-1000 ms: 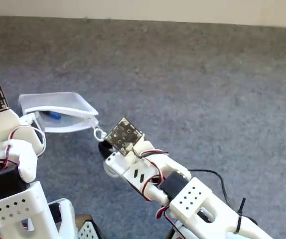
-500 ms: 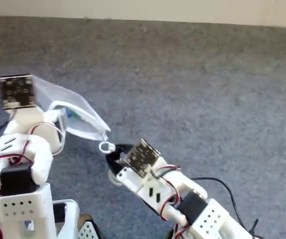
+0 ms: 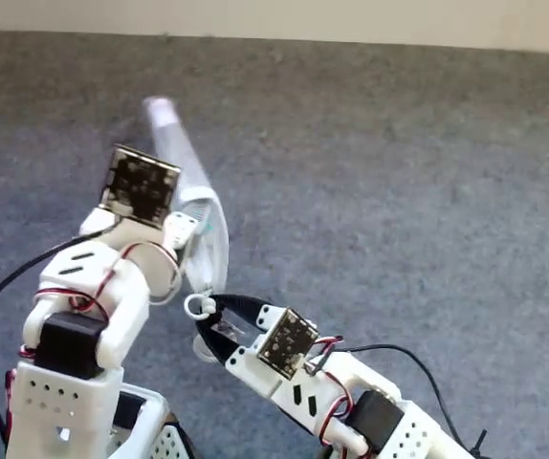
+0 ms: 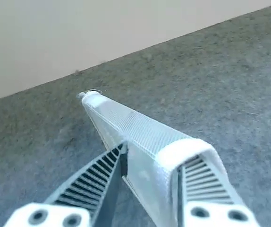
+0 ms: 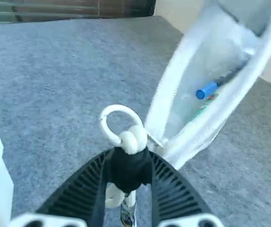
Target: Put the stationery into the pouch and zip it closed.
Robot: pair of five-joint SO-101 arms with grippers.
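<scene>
Left of centre in the high view, the translucent white mesh zip pouch (image 3: pixel 184 158) stands edge-on, one end pinched between the jaws of the left gripper (image 4: pixel 152 156). At its lower end the right gripper (image 5: pixel 128 158) has its jaws clamped on the white zip pull with a white cord ring (image 5: pixel 126 142). The pouch mouth gapes open, and a blue-capped pen (image 5: pixel 206 90) lies inside.

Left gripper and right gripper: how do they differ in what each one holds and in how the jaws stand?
The left gripper clamps the pouch itself by one end; the right gripper pinches only the white zipper pull. The left jaws stand apart with the pouch between them; the right jaws are nearly together on the zipper pull. Both hold the same open pouch, with a blue-tipped pen inside.
</scene>
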